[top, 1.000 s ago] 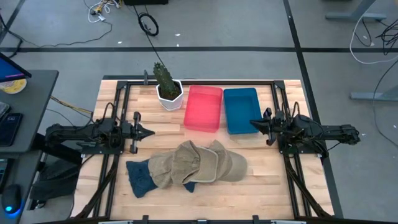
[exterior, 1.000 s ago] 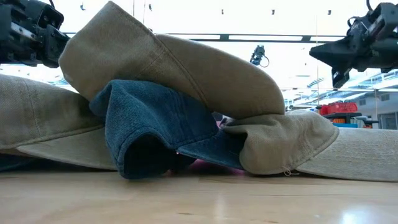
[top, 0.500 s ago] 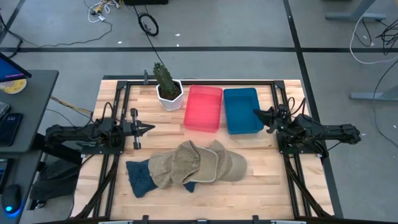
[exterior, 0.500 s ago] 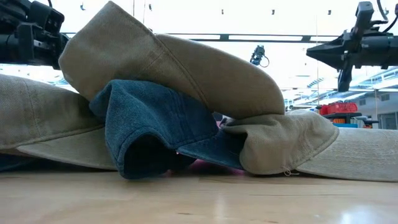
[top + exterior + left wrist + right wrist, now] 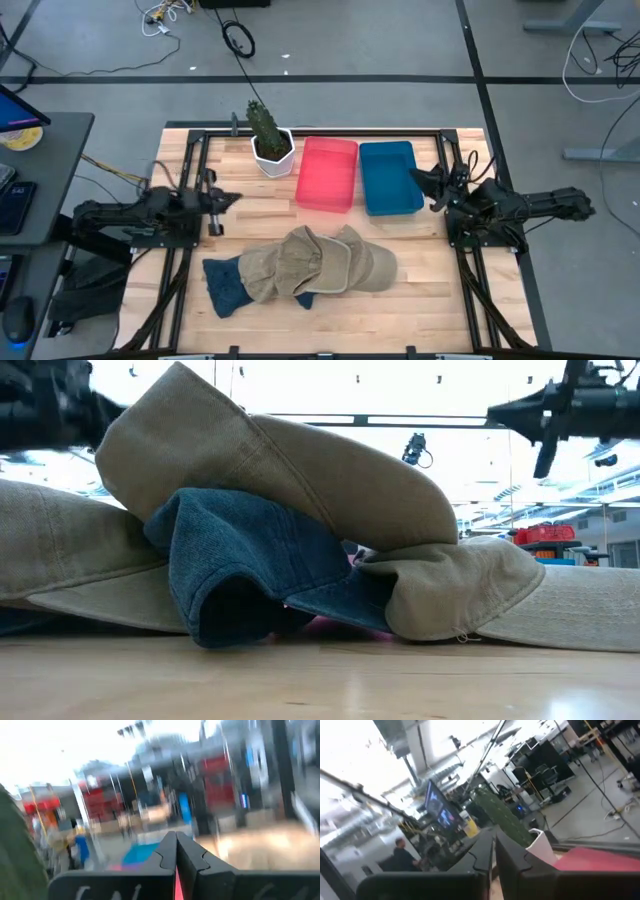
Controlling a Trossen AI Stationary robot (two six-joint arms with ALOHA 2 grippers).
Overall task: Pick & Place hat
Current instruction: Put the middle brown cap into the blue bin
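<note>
I hold both pincers closed and empty above the tabletop: the hats lie heaped between them, nearer me, slightly closer to my left pincer than my right pincer.

The left arm reaches in from the left edge, held well above the tabletop, its left gripper pointing right with jaws pressed together and empty. The right arm reaches in from the right edge, its right gripper aimed left and slightly toward the far side, jaws together, holding nothing.
</note>
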